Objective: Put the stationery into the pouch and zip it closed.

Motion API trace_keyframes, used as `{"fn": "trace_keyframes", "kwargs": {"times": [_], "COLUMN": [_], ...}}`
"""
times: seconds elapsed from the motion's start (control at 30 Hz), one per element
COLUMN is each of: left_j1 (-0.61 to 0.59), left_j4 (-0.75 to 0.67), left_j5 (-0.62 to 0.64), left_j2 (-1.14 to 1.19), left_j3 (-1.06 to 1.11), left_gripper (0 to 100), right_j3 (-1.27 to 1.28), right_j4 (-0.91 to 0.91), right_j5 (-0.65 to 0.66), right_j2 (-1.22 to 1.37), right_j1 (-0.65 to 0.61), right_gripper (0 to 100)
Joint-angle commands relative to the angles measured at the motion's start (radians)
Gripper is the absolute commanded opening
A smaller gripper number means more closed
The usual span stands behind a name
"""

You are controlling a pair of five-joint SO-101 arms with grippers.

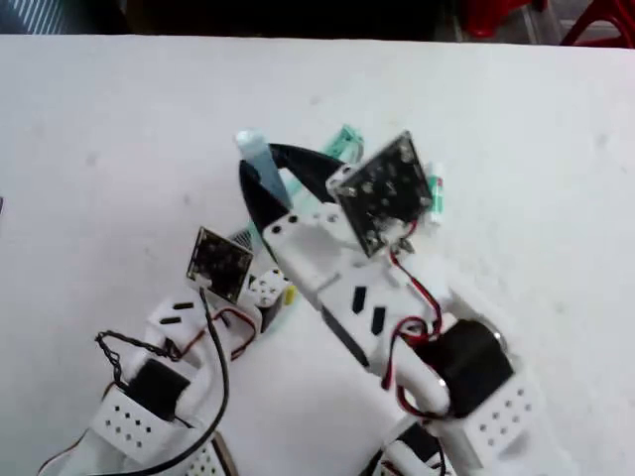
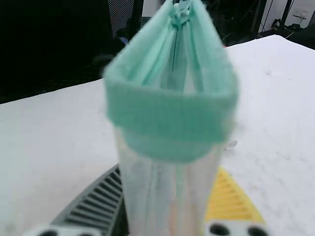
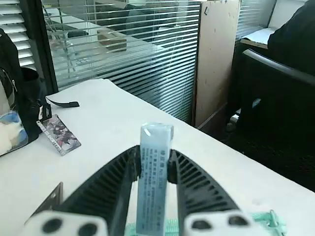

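My left gripper (image 2: 167,196) is shut on the pouch (image 2: 170,113), a clear pouch with a mint green band and zipper, held upright between its grey and yellow jaws. Seen from above, the left gripper (image 1: 278,291) sits just below the right arm, and the pouch's mint end (image 1: 344,144) shows past that arm. My right gripper (image 1: 260,167) is shut on a light blue stationery stick (image 1: 250,145), which stands between its black fingers (image 3: 110,187). The blue stick (image 3: 155,172) rises above the pouch's mint edge (image 3: 266,219).
A small white and green tube (image 1: 437,188) lies on the table beside the right arm's camera board. Farther along the table lie a printed card (image 3: 58,133) and a dark bag (image 3: 19,105). The white table (image 1: 119,129) runs wide on both sides.
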Motion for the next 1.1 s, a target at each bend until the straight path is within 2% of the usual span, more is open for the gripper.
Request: {"fn": "trace_keyframes", "kwargs": {"times": [0.0,0.5,0.8,1.07], "left_j1": [0.004,-0.004,-0.005,-0.005], "left_j4": [0.002,0.000,0.003,0.002], "left_j5": [0.000,0.000,0.000,0.000], "left_j2": [-0.015,-0.015,-0.015,-0.015], "left_j3": [-0.029,-0.031,-0.031,-0.031], "left_gripper": [18,18,18,15], "right_j3": [0.021,0.402,0.511,0.514], "right_j4": [-0.058,-0.226,-0.219,-0.090], "right_j5": [0.002,0.002,0.000,0.011], "right_j2": [0.030,-0.197,-0.386,-0.438], "right_j1": [-0.007,0.051,0.053,0.054], "right_gripper": [1.6,1.6,1.6,2.2]}}
